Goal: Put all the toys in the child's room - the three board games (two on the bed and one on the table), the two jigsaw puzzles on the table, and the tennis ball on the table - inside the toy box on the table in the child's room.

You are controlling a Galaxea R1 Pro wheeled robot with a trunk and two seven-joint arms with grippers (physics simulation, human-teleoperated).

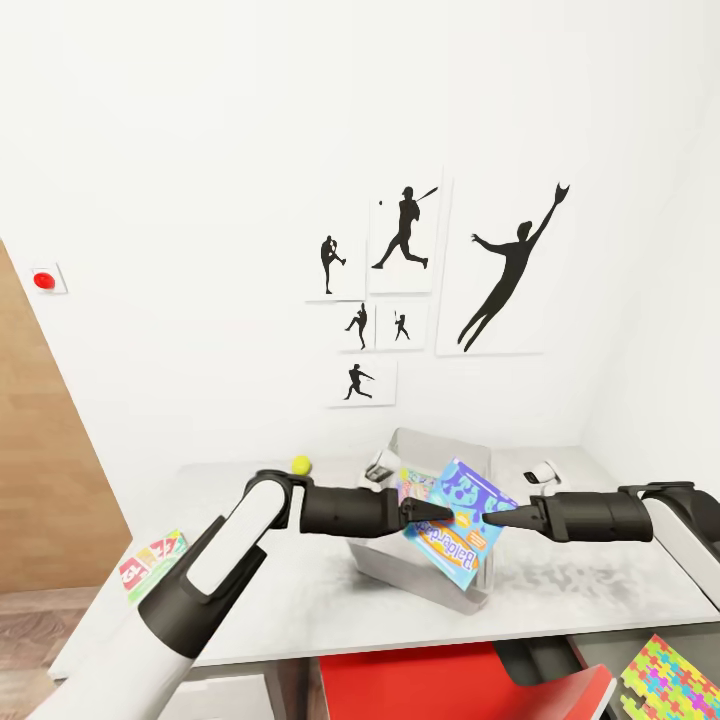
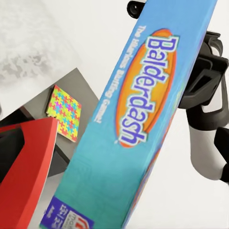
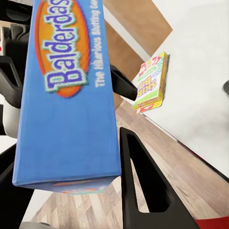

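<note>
Surface [image 1: 300,590], pale grey, long, set against a white wall.
Toy box [image 1: 425,455], grey tray, on the surface at centre, tilted, far wall raised.
Blue game [image 1: 455,520], cover lettered "Balderdash", held tilted over the toy box, pressed between the two tools from opposite sides.
Yellow-green game [image 1: 152,565], flat at the surface's left edge, well apart from the toy box.
Puzzle [image 1: 668,680], multicoloured square, on the lower section at right.
Left tool [image 1: 432,516], tip against the blue game's left side; whether its fingers are apart cannot be told.
Right tool [image 1: 497,518], fingers straddling the blue game's right edge.
Ball [image 1: 301,464], yellow-green, on the surface behind the left arm.
</note>
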